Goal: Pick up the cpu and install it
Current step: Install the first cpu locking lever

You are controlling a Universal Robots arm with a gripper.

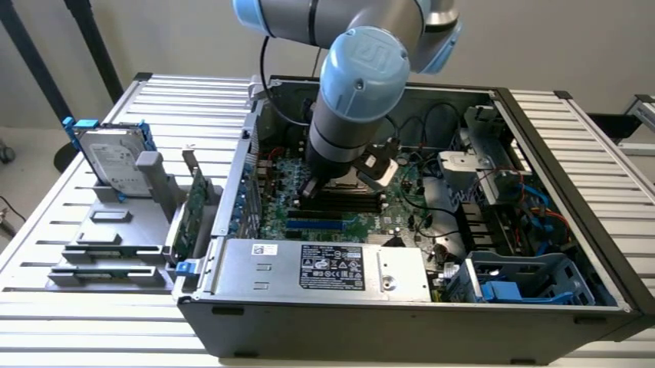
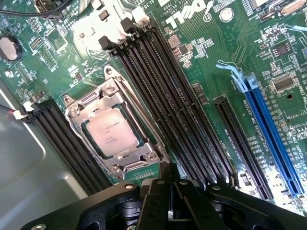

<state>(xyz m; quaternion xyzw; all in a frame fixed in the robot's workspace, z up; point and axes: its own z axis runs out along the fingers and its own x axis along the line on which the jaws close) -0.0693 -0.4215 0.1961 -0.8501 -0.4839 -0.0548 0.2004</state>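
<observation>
Gleaming square metal cpu (image 2: 112,132), framed socket (image 2: 114,129)

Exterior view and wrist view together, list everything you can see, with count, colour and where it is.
computer case: one, dark grey, open, on the slatted table
table: one, silver-white slats, under everything
motherboard: one, green, on the floor of the case
cpu: one, silver-grey, lying in the metal socket frame on the motherboard
memory slots: several, black, in rows on both sides of the socket
expansion slot: one, blue, on the motherboard
power supply: one, silver with a black label, at the case's near wall
hard drive: one, silver in blue brackets, outside the case at the exterior view's left
expansion card: one, green, upright beside the case
arm: one, grey and light blue, reaching down into the case
tool: one, black, above the motherboard near the cpu
</observation>
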